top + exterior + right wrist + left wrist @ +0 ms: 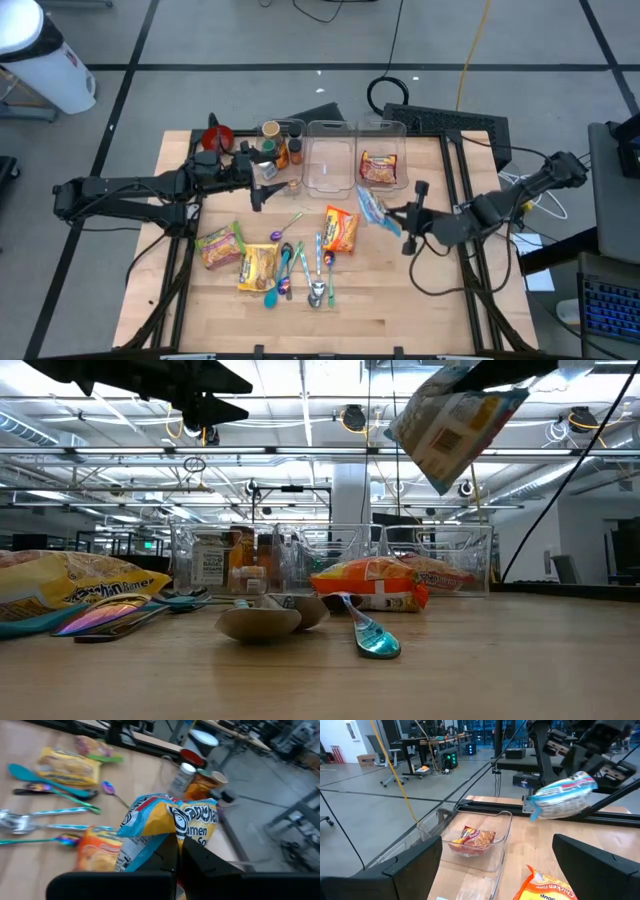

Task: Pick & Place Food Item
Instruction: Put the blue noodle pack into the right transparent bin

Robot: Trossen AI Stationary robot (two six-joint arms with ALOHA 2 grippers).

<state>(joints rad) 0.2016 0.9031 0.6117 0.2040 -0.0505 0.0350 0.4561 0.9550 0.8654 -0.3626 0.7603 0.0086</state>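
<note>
One blue-and-yellow ramen packet [372, 209] hangs pinched in the right gripper [408, 219], jaws clamped on its edge, lifted clear of the wooden table [400, 300]. It hangs just short of the clear plastic bin [384, 165] already holding a red noodle packet [380, 167]; packet's long axis droops down. Left gripper [262, 187] waits wide open near the jars. Low view shows the lift; overhead shows the offset from the bin.

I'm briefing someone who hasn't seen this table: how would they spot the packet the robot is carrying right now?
Start at the three clear bins along the table's far edge and find the right-hand bin, which already holds a red packet. Just in front of it, the right hand is shut on the blue-and-white ramen packet. It is the only packet lifted off the wood; the orange and yellow ones lie flat.
</note>
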